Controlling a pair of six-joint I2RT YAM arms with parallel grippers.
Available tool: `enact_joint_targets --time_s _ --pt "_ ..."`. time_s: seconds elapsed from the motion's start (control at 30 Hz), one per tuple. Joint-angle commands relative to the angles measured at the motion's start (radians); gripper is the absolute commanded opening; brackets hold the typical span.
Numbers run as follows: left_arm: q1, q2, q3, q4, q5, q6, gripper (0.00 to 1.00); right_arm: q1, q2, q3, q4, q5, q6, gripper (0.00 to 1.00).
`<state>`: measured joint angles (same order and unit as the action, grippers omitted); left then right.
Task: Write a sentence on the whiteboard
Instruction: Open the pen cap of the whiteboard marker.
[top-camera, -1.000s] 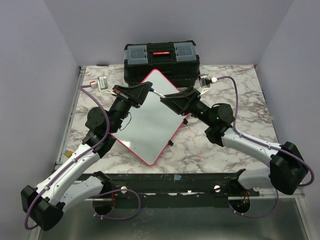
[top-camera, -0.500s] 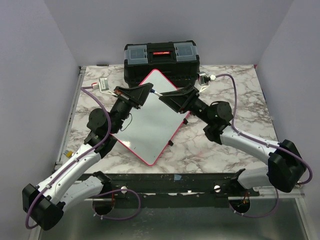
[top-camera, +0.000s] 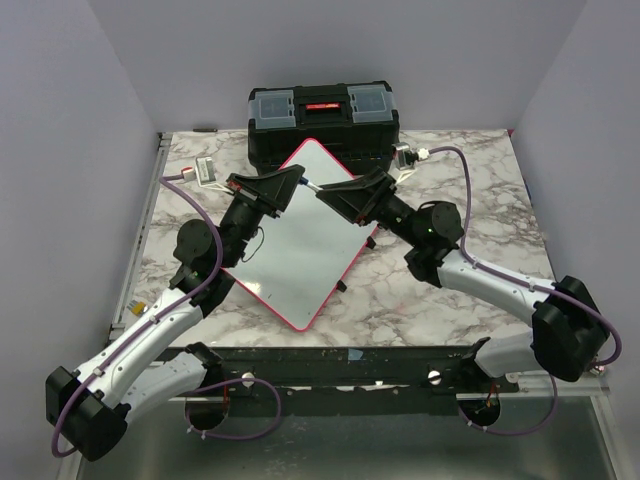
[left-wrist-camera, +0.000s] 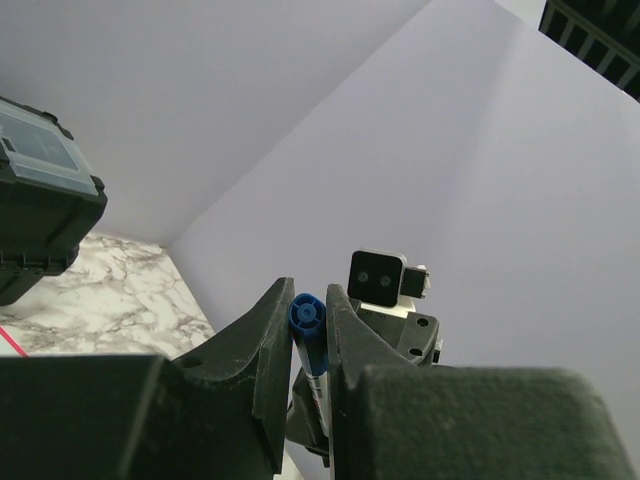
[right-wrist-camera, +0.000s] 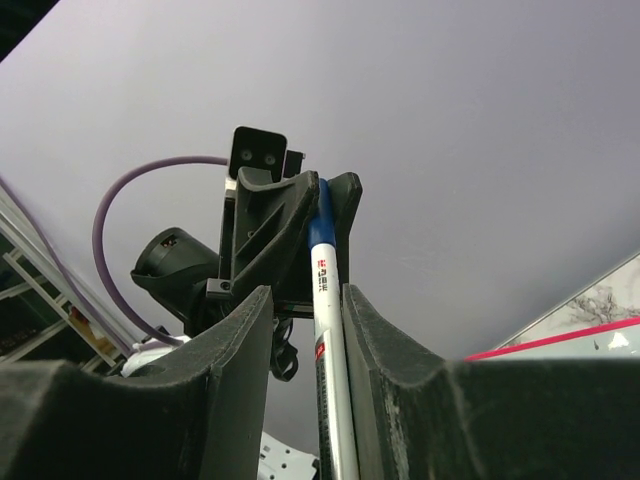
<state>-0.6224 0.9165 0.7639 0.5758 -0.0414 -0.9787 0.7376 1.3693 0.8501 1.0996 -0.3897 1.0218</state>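
Marble table (top-camera: 450, 300): fills middle of top view. Whiteboard (top-camera: 300, 250): lies flat at frame centre, turned diamond-wise, top corner touching or just in front of black toolbox (top-camera: 322, 120) at top centre. Left gripper (top-camera: 290, 183) and right gripper (top-camera: 338, 196): meet tip to tip above board's upper part. Both at one marker (top-camera: 312, 186): left pinches blue cap end, seen centre-low in left wrist view; right stands part open around white barrel, centre of right wrist view.

Hemmed in ahead, room outward
Both jaw pairs are around one marker (right-wrist-camera: 330, 340) and blocked tip to tip; the toolbox (top-camera: 322, 125) is found just beyond, the whiteboard (top-camera: 290, 260) beneath, bare table (top-camera: 480, 200) outside each.
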Motion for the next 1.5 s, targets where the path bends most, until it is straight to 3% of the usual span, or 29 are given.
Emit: enact_joint_targets --time_s 0.0,0.47,0.87,1.13,1.47 --pt "-0.018 0.038 -0.038 -0.125 0.039 0.055 0.00 0.014 0.002 0.080 0.100 -0.034 0.020 0.36" --pt "-0.038 0.025 -0.047 -0.117 -0.001 0.069 0.00 0.014 0.017 0.091 0.069 -0.031 0.023 0.34" --pt "-0.043 -0.049 -0.108 -0.090 -0.175 0.009 0.00 0.013 0.019 0.091 0.069 -0.028 0.018 0.44" --pt "-0.044 -0.066 -0.117 -0.027 -0.192 -0.004 0.00 0.014 0.025 0.084 0.075 -0.030 0.026 0.51" --pt "-0.043 -0.100 -0.125 0.008 -0.213 0.005 0.00 0.014 0.025 0.072 0.080 -0.031 0.029 0.51"
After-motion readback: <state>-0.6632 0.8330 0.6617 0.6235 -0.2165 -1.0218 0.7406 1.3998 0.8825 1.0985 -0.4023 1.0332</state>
